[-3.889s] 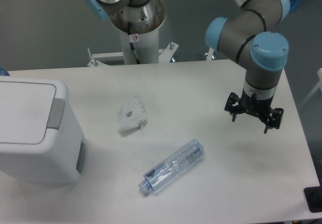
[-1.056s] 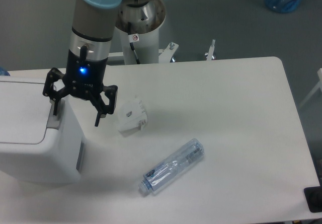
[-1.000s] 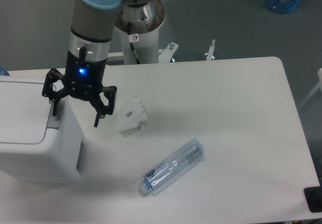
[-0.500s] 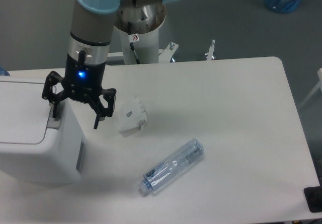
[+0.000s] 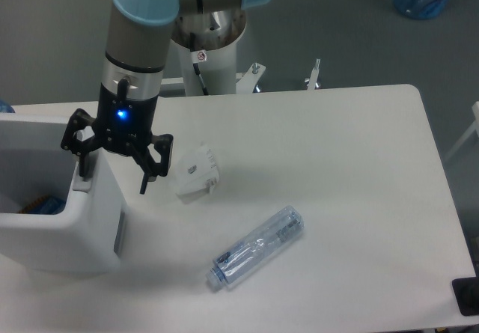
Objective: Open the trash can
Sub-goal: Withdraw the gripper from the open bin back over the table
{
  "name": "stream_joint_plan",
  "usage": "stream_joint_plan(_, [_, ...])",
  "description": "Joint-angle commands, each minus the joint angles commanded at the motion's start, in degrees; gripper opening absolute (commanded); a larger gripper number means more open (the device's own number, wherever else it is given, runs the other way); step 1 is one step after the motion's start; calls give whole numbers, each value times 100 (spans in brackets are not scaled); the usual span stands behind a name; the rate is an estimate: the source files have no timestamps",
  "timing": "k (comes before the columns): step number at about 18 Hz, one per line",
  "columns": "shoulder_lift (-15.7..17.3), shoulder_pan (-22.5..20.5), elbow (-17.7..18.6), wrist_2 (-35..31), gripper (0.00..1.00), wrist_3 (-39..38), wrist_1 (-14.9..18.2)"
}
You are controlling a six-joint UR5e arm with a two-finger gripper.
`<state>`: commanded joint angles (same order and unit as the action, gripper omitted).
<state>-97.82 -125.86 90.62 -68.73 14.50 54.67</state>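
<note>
We are pressing one finger of the spread gripper [image 5: 112,165] onto the trash can [image 5: 60,221] tab; its cavity is showing, so the lid is open.

Crumpled white packet [image 5: 196,170] on white table [image 5: 337,168], clear plastic bottle [image 5: 257,246] lying nearer the front edge

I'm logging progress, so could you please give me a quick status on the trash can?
Gripper open, one finger on the push tab. Trash can open, lid flap out of sight. Crumpled white packet and bottle lie clear.
</note>
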Motion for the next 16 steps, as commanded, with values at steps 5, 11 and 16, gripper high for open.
stream_joint_plan(5, [26,-456,-53,-421,100,123,-9])
stream_joint_plan(11, [-44,-1352,289,-1159,100,1658,0])
stream_joint_plan(16, [-570,-2380,263,-1310,100,3257,9])
